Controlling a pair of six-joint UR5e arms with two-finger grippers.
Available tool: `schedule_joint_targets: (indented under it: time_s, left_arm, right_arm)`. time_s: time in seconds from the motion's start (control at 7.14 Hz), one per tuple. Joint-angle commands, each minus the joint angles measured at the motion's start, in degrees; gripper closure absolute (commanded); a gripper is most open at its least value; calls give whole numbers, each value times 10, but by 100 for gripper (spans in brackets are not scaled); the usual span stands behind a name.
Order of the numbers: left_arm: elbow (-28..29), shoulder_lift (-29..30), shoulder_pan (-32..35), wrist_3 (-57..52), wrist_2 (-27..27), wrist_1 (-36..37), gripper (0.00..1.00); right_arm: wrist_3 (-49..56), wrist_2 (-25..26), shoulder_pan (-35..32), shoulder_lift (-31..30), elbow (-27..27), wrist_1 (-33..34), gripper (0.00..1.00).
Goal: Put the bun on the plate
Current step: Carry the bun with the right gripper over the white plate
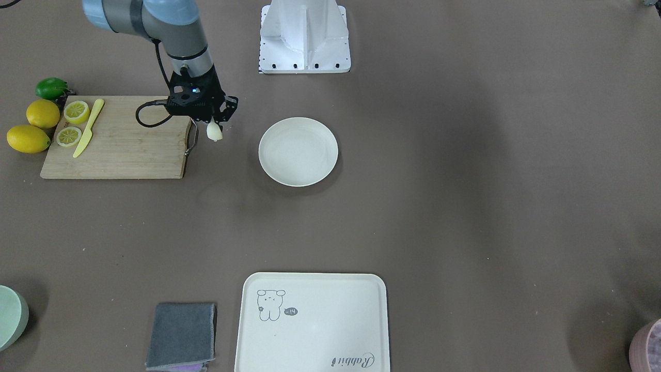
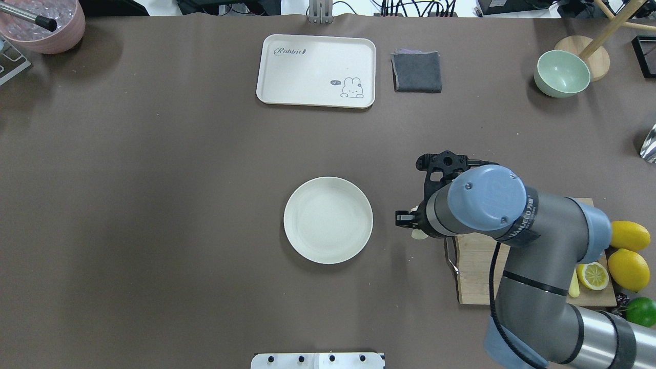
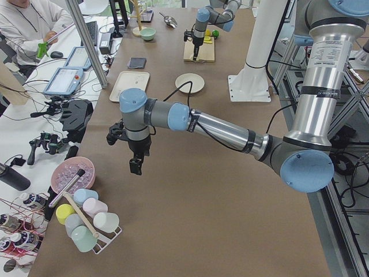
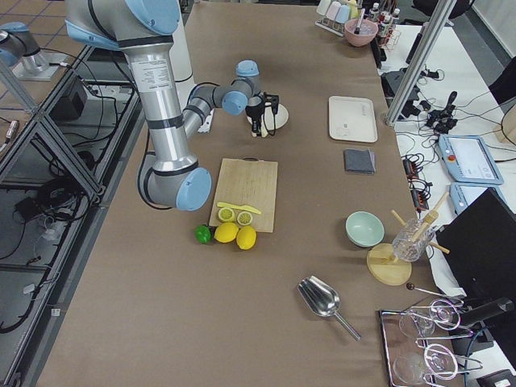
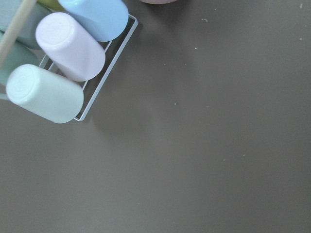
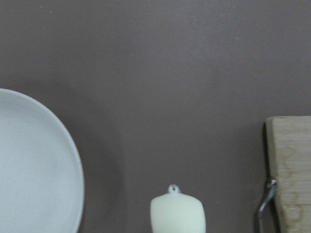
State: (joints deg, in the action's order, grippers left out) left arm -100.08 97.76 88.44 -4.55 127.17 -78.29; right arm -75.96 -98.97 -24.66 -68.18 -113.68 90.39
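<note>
The bun point(image 1: 214, 132) is small, pale cream and hangs above the brown table with my right gripper point(image 1: 212, 124) shut on it, between the cutting board's handle and the plate. In the right wrist view the bun point(image 6: 178, 214) shows at the bottom edge, with the plate point(image 6: 34, 165) apart from it on the left. The plate point(image 1: 298, 151) is round, off-white and holds nothing. From overhead only a sliver of the bun point(image 2: 417, 234) peeks from under the wrist, right of the plate point(image 2: 328, 220). My left gripper point(image 3: 136, 164) hovers far off near a cup rack; I cannot tell its state.
A wooden cutting board point(image 1: 119, 137) with lemon halves point(image 1: 76, 111) and a yellow knife point(image 1: 89, 128) lies by the right arm, whole lemons point(image 1: 28, 138) and a lime point(image 1: 51, 88) beside it. A cream tray point(image 1: 312, 323), grey cloth point(image 1: 182, 336) and green bowl point(image 2: 561, 73) sit farther out.
</note>
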Motion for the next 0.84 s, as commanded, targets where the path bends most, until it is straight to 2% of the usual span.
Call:
schedule_joint_targets:
  time_s: [0.0, 0.14, 0.28, 0.56, 0.7]
  left_arm:
    - [8, -13, 15, -21, 0, -1, 2]
    - [4, -21, 15, -21, 1, -3, 2]
    - [5, -21, 15, -21, 1, -2, 2]
    - [8, -21, 14, -20, 0, 1, 2]
    - [11, -21, 14, -20, 0, 1, 2]
  right_arm:
    - [-50, 35, 32, 149, 115, 22, 91]
    - [-53, 42, 38, 201, 170, 18, 89]
    - [-53, 43, 38, 222, 198, 17, 85]
    - [-46, 49, 42, 215, 203, 17, 63]
    - [-45, 55, 42, 216, 204, 17, 27]
